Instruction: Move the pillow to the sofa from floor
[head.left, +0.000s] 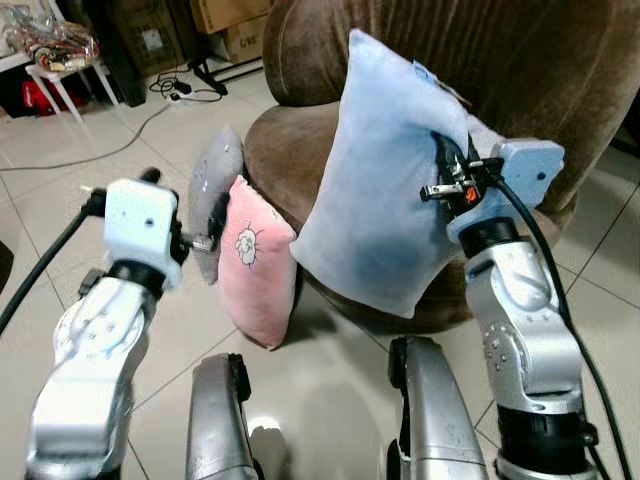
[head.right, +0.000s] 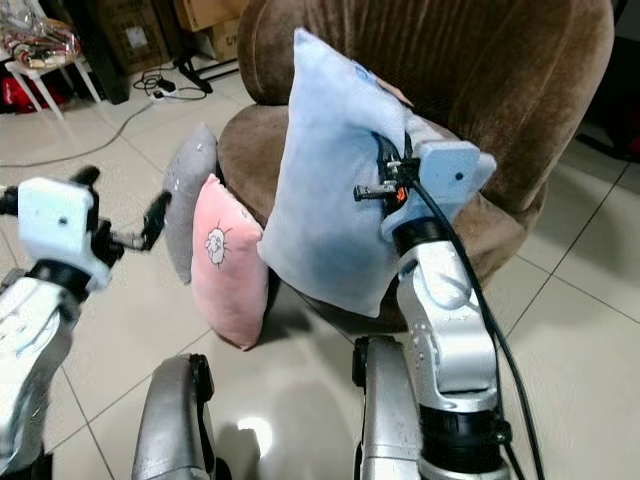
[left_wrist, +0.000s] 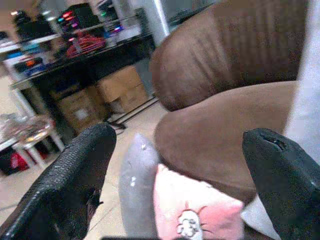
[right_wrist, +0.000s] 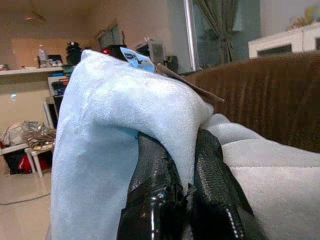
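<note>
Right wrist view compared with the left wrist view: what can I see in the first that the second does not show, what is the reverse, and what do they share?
The right wrist view alone shows the right gripper pinching a fold of the light blue pillow, with the pillow's label at its top edge. The left wrist view alone shows the left gripper, its fingers wide apart and holding nothing, above the pink pillow and the grey pillow leaning by the seat. Both show the brown sofa and cluttered shelves in the background.
</note>
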